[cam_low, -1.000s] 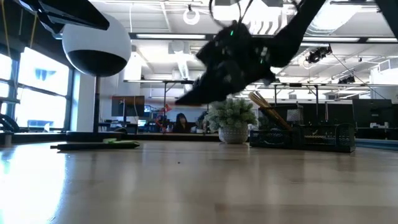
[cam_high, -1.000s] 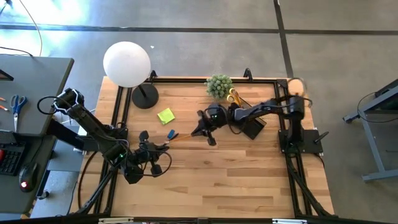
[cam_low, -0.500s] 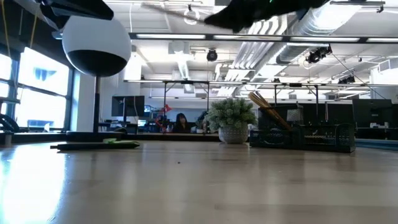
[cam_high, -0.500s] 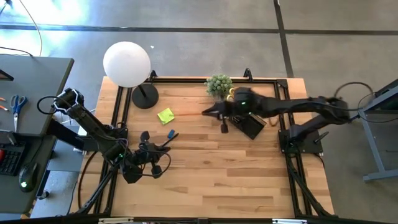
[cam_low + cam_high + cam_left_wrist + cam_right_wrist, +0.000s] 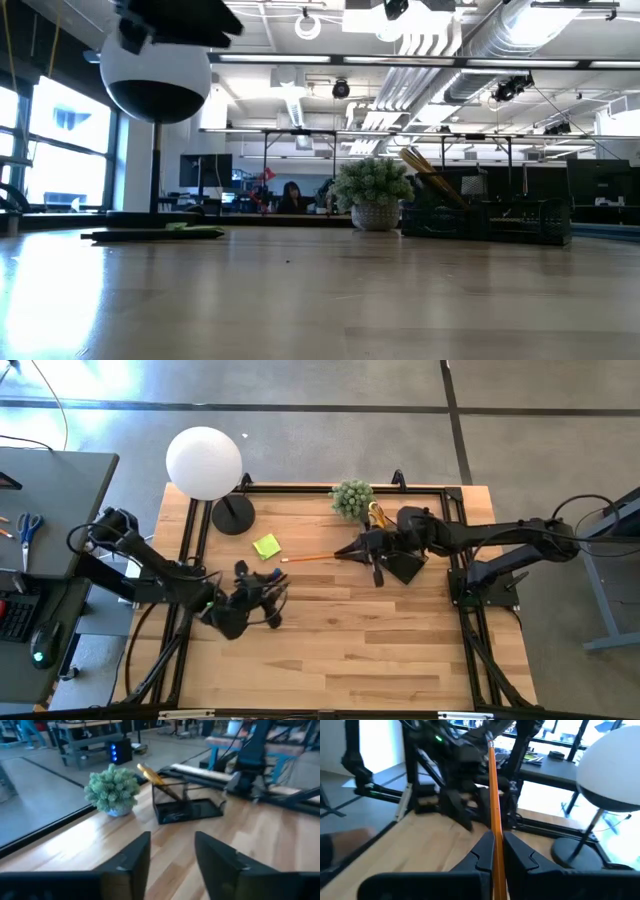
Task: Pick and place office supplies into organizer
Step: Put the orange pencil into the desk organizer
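Swung back toward the organizer at the worktop's far right, right tool grips orange pencil; next, handing it to the left tool. Left tool open, approaching.

- I see bare table across the whole near half; either arm could sweep there unhindered
- Around the organizer it is tight; the potted plant stands just beside it; yellow-handled scissors jut out of it
- The lamp base and its globe block the far left corner; the sticky-note pad lies near them
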